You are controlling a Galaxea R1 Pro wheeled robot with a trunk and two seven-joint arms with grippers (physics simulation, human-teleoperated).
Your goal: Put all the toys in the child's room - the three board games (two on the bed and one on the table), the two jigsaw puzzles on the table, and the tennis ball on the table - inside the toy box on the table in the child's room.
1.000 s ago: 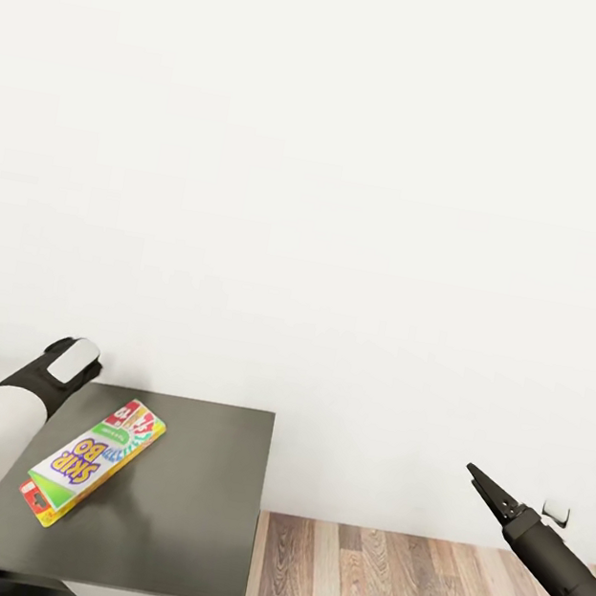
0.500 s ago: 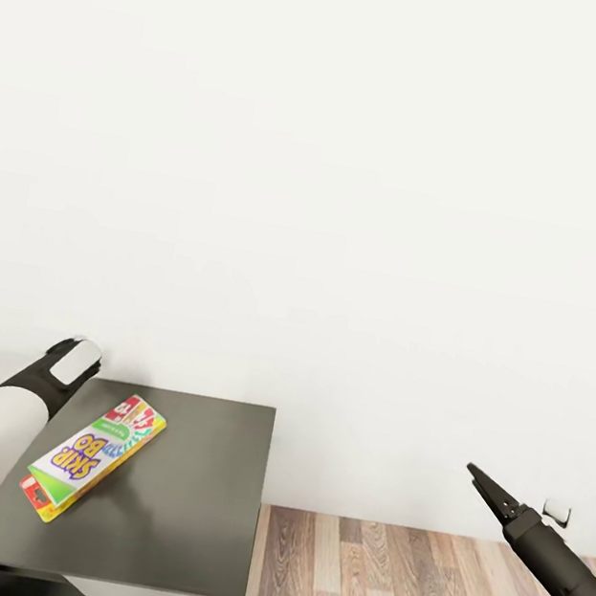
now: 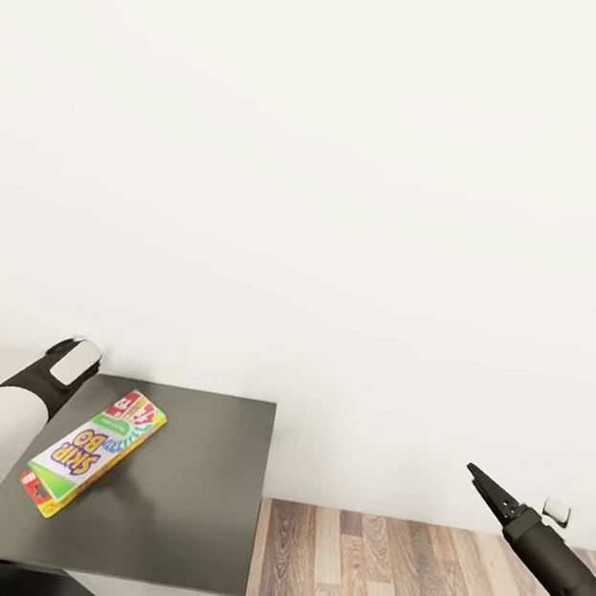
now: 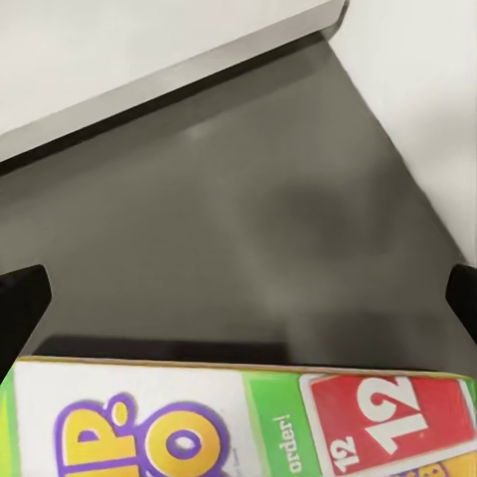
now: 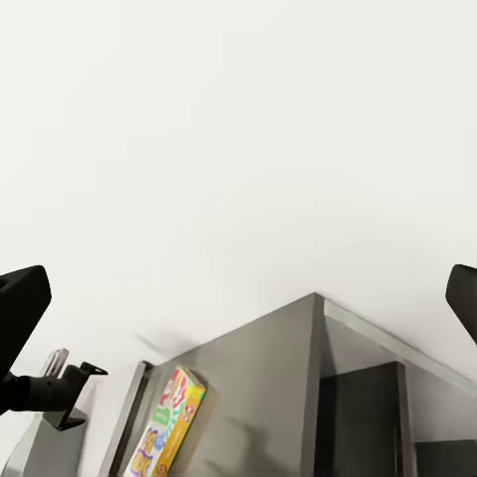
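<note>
Head view shows the flat green-yellow-red "SKIP-BO" board game box [image 3: 91, 467] lying on the dark grey lower wing of the table [image 3: 186, 502], its long axis running from the wing's near left corner toward its far middle, right beside the left arm and well apart from the right gripper [image 3: 489, 492], whose fingers are spread wide apart over the wooden plank floor [image 3: 405, 588]. Left wrist view puts the box's edge between the left gripper's [image 4: 238, 308] dark fingertips [image 4: 22, 298], but they are wide open and it is not held. Readable print: "SKIP-BO", a red card marked "12", and the word "order!".
</note>
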